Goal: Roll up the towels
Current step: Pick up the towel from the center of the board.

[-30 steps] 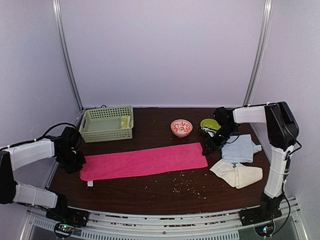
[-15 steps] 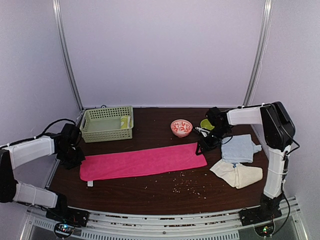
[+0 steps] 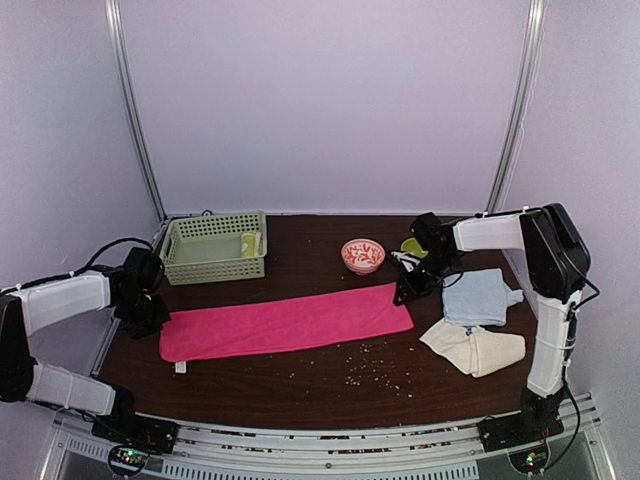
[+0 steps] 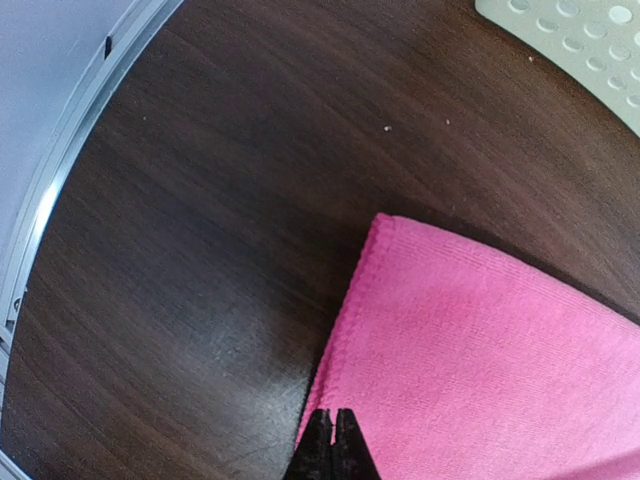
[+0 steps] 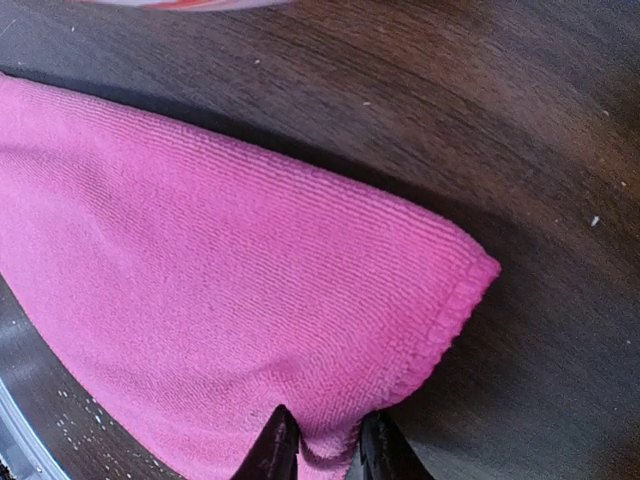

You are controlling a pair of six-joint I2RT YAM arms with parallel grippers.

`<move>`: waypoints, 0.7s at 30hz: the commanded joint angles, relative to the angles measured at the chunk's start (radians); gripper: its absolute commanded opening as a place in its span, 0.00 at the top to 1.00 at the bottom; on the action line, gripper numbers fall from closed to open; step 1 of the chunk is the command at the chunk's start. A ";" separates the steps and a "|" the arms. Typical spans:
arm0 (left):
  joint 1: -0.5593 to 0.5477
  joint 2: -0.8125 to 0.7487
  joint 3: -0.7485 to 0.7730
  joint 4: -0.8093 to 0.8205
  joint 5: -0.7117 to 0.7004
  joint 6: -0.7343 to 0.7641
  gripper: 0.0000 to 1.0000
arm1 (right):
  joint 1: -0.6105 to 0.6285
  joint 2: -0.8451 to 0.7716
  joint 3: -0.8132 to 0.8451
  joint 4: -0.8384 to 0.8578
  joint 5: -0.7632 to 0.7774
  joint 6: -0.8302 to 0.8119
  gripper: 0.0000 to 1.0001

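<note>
The long pink towel (image 3: pixel 285 324) lies flat across the table. My left gripper (image 3: pixel 150 316) is at its left end; in the left wrist view the jaws (image 4: pixel 333 418) are shut just above the towel's hem (image 4: pixel 350 320), which lies flat there. My right gripper (image 3: pixel 404 291) is partly open around the towel's right edge; in the right wrist view (image 5: pixel 325 440) pink cloth (image 5: pixel 250 290) bunches between the fingers and the far corner (image 5: pixel 478 268) is raised. The light blue towel (image 3: pixel 480 297) and the cream towel (image 3: pixel 475 349) lie at the right. The yellow towel (image 3: pixel 250 244) sits in the basket.
The green plastic basket (image 3: pixel 205 250) stands at the back left. A red-and-white bowl (image 3: pixel 362 254) and a green object (image 3: pixel 418 246) are behind the pink towel's right end. Crumbs (image 3: pixel 375 370) are scattered on the table in front of the towel.
My right gripper has moved slightly left at the towel's right edge. My left gripper has shifted slightly up and back at the left end.
</note>
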 commanded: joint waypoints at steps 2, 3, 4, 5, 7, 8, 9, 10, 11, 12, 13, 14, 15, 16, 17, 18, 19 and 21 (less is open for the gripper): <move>-0.001 0.025 0.032 0.013 -0.021 0.029 1.00 | -0.035 -0.031 -0.038 0.022 0.079 0.041 0.65; -0.001 0.027 0.034 0.014 -0.022 0.031 1.00 | -0.034 -0.039 -0.041 0.029 0.076 0.049 0.63; -0.002 0.028 0.036 0.014 -0.022 0.030 1.00 | -0.031 -0.043 -0.044 0.033 0.075 0.051 0.61; -0.001 0.028 0.037 0.015 -0.020 0.029 1.00 | -0.027 -0.043 -0.047 0.040 0.084 0.053 0.59; 0.000 0.028 0.039 0.015 -0.020 0.029 1.00 | -0.012 -0.034 -0.051 0.049 0.093 0.063 0.54; -0.001 0.029 0.039 0.015 -0.021 0.028 1.00 | -0.001 -0.027 -0.050 0.048 0.109 0.062 0.51; 0.000 0.028 0.038 0.015 -0.020 0.027 1.00 | 0.011 -0.017 -0.046 0.045 0.131 0.059 0.50; -0.001 0.028 0.037 0.015 -0.018 0.026 1.00 | 0.024 -0.009 -0.046 0.046 0.158 0.055 0.49; -0.001 0.026 0.036 0.015 -0.017 0.024 1.00 | 0.037 -0.003 -0.045 0.049 0.191 0.051 0.49; -0.002 0.023 0.036 0.015 -0.015 0.022 1.00 | 0.045 0.006 -0.043 0.049 0.228 0.048 0.49; -0.002 0.020 0.035 0.014 -0.016 0.022 1.00 | 0.051 0.016 -0.044 0.050 0.264 0.049 0.50; -0.002 0.016 0.035 0.014 -0.016 0.022 1.00 | 0.051 0.023 -0.048 0.049 0.286 0.051 0.50; -0.001 0.012 0.037 0.013 -0.018 0.024 1.00 | 0.050 0.025 -0.058 0.050 0.307 0.049 0.51; -0.001 0.009 0.038 0.014 -0.022 0.026 1.00 | 0.049 0.022 -0.073 0.054 0.324 0.045 0.52; -0.001 0.007 0.040 0.015 -0.026 0.029 1.00 | 0.048 0.016 -0.092 0.056 0.338 0.034 0.52; -0.001 0.008 0.043 0.015 -0.033 0.033 1.00 | 0.047 0.009 -0.107 0.055 0.353 0.021 0.52; 0.000 0.010 0.048 0.013 -0.037 0.037 1.00 | 0.048 0.004 -0.119 0.053 0.371 0.010 0.52; 0.000 0.015 0.054 0.013 -0.043 0.042 1.00 | 0.044 -0.002 -0.128 0.043 0.419 -0.006 0.53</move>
